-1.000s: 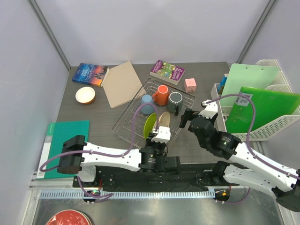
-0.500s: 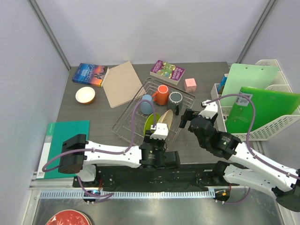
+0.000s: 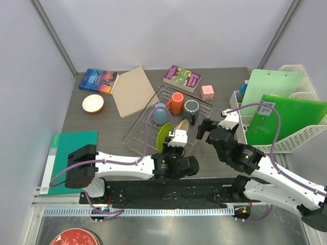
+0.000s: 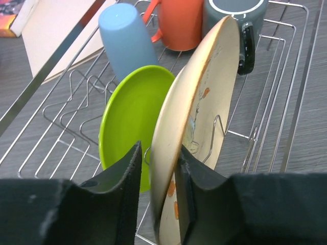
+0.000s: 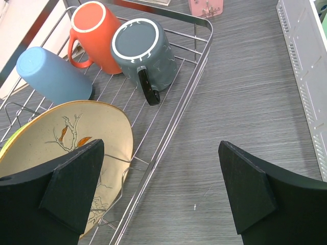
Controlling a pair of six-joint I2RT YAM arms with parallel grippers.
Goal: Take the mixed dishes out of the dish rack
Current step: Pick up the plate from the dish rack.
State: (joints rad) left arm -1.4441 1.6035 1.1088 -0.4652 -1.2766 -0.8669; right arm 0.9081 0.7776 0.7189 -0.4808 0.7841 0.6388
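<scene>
— Down at the near end of the dish rack (image 5: 153, 132), the left tool (image 4: 157, 153) is fussing with the beige plate (image 4: 204, 102). Are you watching?

— I am. Its two fingers are sitting either side of the plate's rim, one against the painted face and the other with a sliver of gap showing. I cannot tell whether it is truly pinching.

— A second ago that tool was sitting lower and further left on the rim. Now it is reaching in a little deeper.

— And half a second ago the plate was leaning over, showing more of its face to the overhead camera. Now it is standing nearly edge-on again (slotted in the prongs, just beside the lime green plate (image 4: 127, 117)). My guess is the arm is re-seating its hold before lifting.

— So nothing is coming out yet?

— Nothing. The light blue mug (image 5: 53, 76), the orange mug (image 5: 94, 35) and the dark grey mug (image 5: 145, 51) are sitting at the far end of the rack, exactly where they were. The small white bowl (image 3: 93, 103) is resting out on the table (image 3: 102, 127), well apart from the rack, also unchanged.

— And the right tool (image 5: 161, 145)?

— It is hanging over the rack's right rim with its fingers spread wide, carrying nothing, and it is hardly shifting from a second ago.
</scene>
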